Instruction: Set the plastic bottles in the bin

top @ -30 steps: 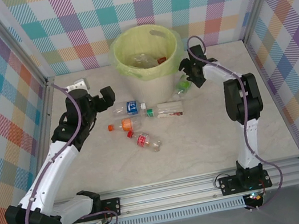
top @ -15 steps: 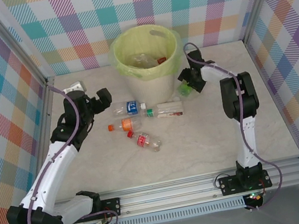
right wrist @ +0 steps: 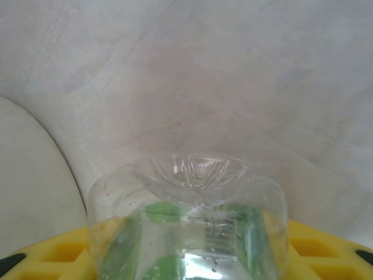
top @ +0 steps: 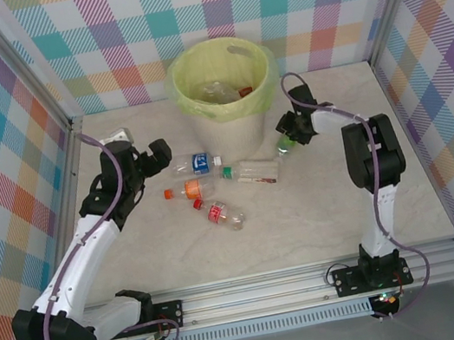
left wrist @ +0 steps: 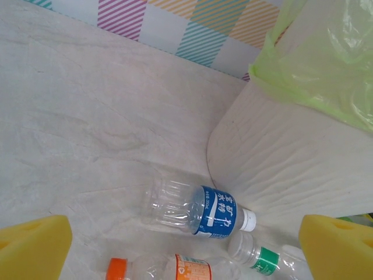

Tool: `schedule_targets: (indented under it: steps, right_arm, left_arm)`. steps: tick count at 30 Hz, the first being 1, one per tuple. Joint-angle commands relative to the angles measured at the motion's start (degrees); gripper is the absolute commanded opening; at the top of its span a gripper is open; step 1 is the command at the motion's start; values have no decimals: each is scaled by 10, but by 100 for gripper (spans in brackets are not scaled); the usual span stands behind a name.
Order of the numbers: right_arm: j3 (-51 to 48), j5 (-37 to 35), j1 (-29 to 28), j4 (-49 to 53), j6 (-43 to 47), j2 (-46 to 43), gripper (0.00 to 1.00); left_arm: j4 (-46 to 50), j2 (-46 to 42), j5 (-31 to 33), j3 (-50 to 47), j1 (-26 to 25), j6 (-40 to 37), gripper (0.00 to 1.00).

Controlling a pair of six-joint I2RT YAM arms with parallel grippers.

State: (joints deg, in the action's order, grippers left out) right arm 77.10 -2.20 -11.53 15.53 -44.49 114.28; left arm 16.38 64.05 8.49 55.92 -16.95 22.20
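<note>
The cream bin (top: 202,130) with its yellow-green liner stands at the back centre, and a few bottles (top: 217,91) lie inside it. My right gripper (top: 289,130) is low beside the bin's right side, shut on a green-labelled bottle (top: 285,142) (right wrist: 186,227) that sits between its yellow pads (right wrist: 326,248). On the table lie a blue-labelled bottle (top: 199,164) (left wrist: 198,209), a green-capped one (top: 249,169) (left wrist: 262,256), an orange one (top: 187,191) (left wrist: 175,269) and a red one (top: 224,214). Left of the blue bottle my left gripper (top: 159,153) (left wrist: 186,251) hangs open, holding nothing.
The bin's wall (left wrist: 291,157) (right wrist: 26,175) is close to both grippers. Checked walls enclose the table on three sides. The aluminium rail (top: 266,291) with the arm bases runs along the near edge. Bare tabletop (top: 307,226) lies in front of the bottles.
My right gripper has lowered onto the green-labelled bottle beside the bin and closed on it. The left arm has barely shifted and stays open.
</note>
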Motion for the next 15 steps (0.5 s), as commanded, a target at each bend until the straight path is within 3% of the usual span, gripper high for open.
schedule_targets:
  steps: [1, 6, 15]
  right_arm:
    - [-51, -35, 2, -56, 9, -70, 46]
    - [-145, -64, 2, -142, 19, -167, 44]
    - [-190, -24, 1, -218, 61, -300, 43]
  left_arm:
    - [0, 5, -12, -9, 5, 12, 100]
    - [-21, 13, -18, -18, 7, 28, 100]
    - [-35, 29, -26, -38, 10, 65, 100]
